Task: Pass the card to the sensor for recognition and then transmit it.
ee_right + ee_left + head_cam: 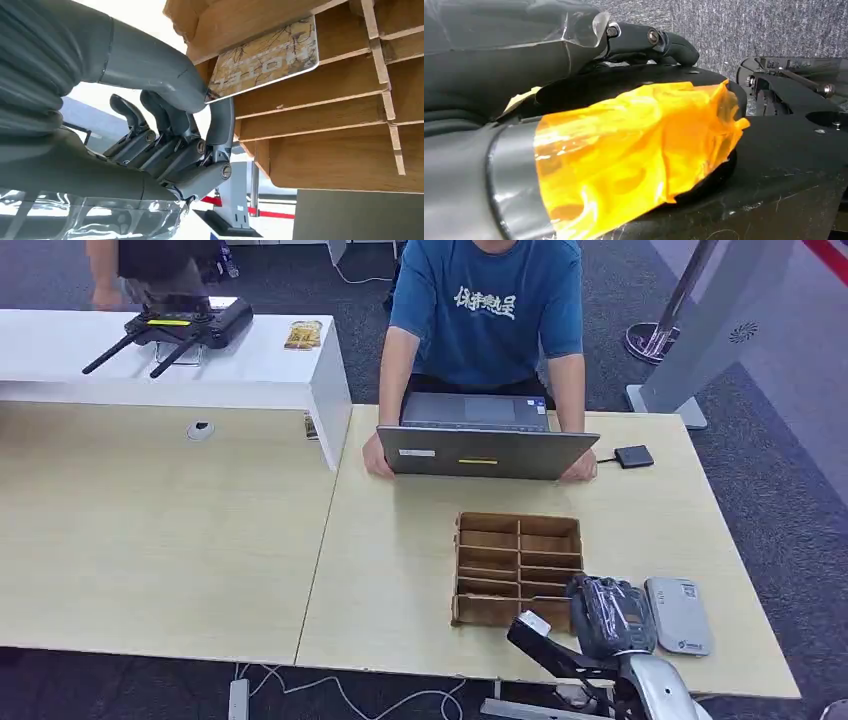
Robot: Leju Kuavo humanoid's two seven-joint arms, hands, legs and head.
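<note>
Right wrist view: right hand (170, 125) pinches the card (265, 57) between thumb and a finger, other fingers curled. Card juts past the fingertips into a slot of the wooden tray (340, 125). Left hand: can't tell.

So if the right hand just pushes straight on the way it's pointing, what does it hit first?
Probably the wooden divider tray: the right hand pinches the card at the tray's near edge, already among its slots. Depth is unclear.

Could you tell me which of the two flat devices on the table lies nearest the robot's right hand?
The light grey sensor, lying right beside the right hand at the near edge. The other, a small black box, sits far off by the laptop.
</note>
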